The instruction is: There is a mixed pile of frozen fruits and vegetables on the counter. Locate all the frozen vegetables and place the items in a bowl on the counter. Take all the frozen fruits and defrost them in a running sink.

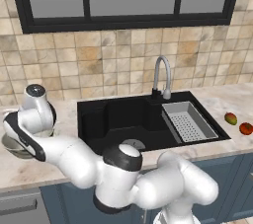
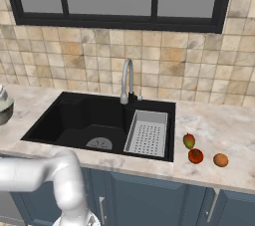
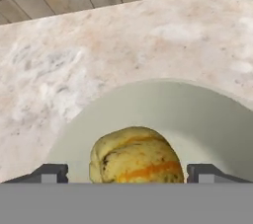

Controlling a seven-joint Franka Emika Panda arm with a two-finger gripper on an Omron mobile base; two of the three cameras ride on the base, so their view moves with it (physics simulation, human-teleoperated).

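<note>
Currently the arm reaches far to its left, folded low across the front of the counter (image 1: 29, 166), with the wrist standing over the bowl (image 3: 197, 114) at the counter's left end. In the hand view the gripper (image 3: 127, 172) hangs above the bowl's pale grey-green inside, fingertips (image 3: 49, 172) spread wide, one on each side of a yellowish rounded piece with orange streaks (image 3: 134, 155). Whether the tips touch it I cannot tell — they look apart from it. The piece sits over the bowl's inside; whether it rests there or is held cannot be told.

Right of the bowl lies the black sink (image 2: 74, 120), with its drain (image 2: 99, 143), chrome faucet (image 2: 127, 80) at the back rim and a grey perforated tray (image 2: 147, 133) along its right side. Beyond the sink, on the right stretch of counter, three pieces lie near one another — a red-green oval (image 2: 189, 141), a red round piece (image 2: 195, 156) just in front of it, and an orange ball (image 2: 220, 160) to the right, near the front edge.

Bare marbled stone surrounds the bowl; tiled wall stands behind.
</note>
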